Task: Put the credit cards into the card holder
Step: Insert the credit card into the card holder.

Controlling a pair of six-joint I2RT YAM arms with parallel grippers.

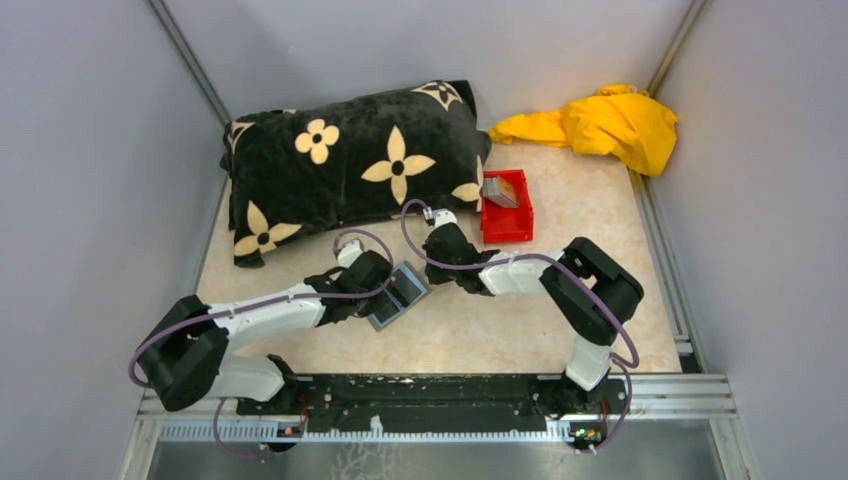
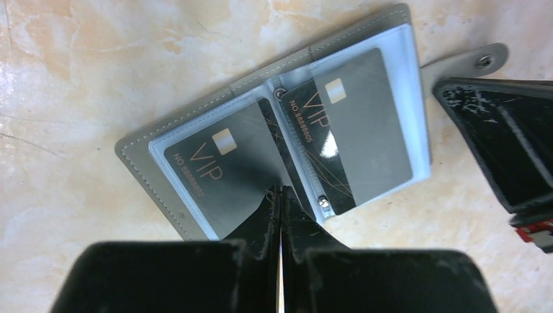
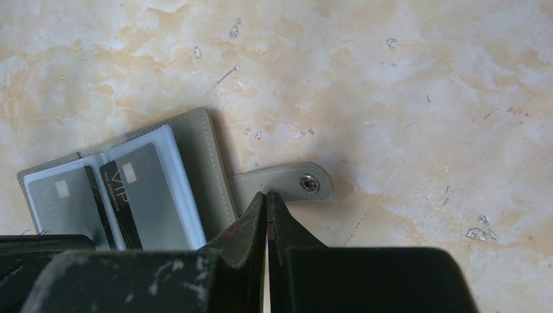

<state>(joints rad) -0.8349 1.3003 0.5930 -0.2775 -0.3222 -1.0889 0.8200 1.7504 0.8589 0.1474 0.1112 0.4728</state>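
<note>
The grey card holder (image 1: pixel 400 296) lies open on the table between both arms. Its clear sleeves hold two dark grey VIP credit cards, one on the left (image 2: pixel 222 171) and one on the right (image 2: pixel 362 130). My left gripper (image 2: pixel 282 190) is shut, its tips over the holder's middle fold at the near edge. My right gripper (image 3: pixel 267 194) is shut, its tips at the base of the holder's snap tab (image 3: pixel 306 183). The holder also shows in the right wrist view (image 3: pixel 205 163). More grey cards (image 1: pixel 499 190) are stacked in the red bin.
The small red plastic bin (image 1: pixel 507 225) stands behind and right of the holder. A black pillow with cream flowers (image 1: pixel 350 170) fills the back left. A yellow cloth (image 1: pixel 600 125) lies at the back right. Grey walls close in both sides.
</note>
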